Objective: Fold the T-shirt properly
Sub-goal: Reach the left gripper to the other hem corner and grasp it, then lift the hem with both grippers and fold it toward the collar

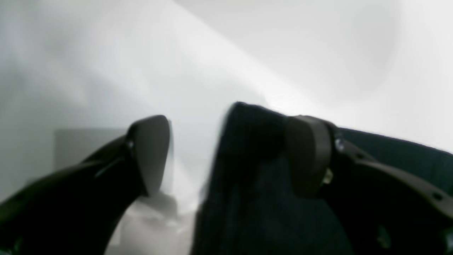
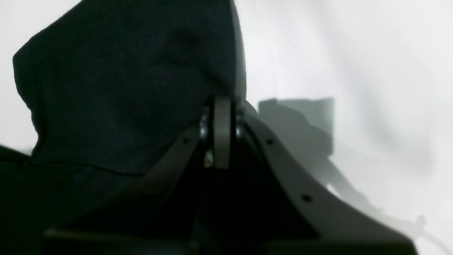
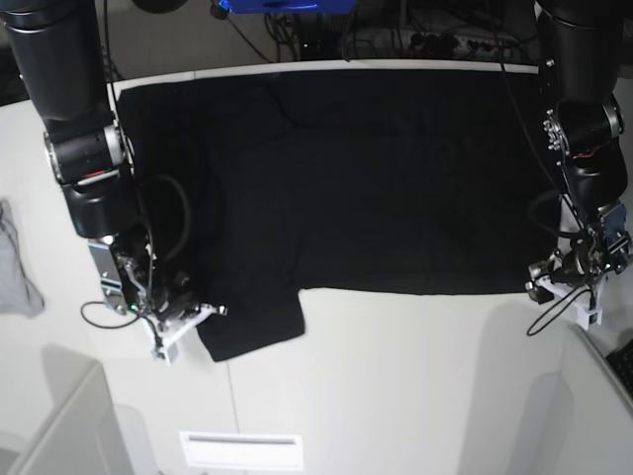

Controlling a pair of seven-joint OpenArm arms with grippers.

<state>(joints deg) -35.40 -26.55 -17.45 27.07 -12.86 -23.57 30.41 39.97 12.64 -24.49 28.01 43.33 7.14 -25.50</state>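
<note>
The black T-shirt (image 3: 376, 188) lies spread flat on the white table (image 3: 396, 376), its print hidden, with one sleeve (image 3: 252, 322) pointing toward the front. My right gripper (image 3: 195, 314) is at that sleeve's left edge. In the right wrist view the right gripper (image 2: 222, 117) is shut, with black cloth (image 2: 124, 88) pinched and bunched above its tips. My left gripper (image 3: 542, 282) is at the shirt's front right corner. In the left wrist view the left gripper (image 1: 230, 156) is open, with the black cloth's edge (image 1: 247, 170) standing between its fingers, close to the right one.
A small grey cloth (image 3: 15, 262) lies at the table's far left edge. A white slotted panel (image 3: 240, 448) sits at the front edge. Cables and equipment (image 3: 435, 40) are behind the table's back edge.
</note>
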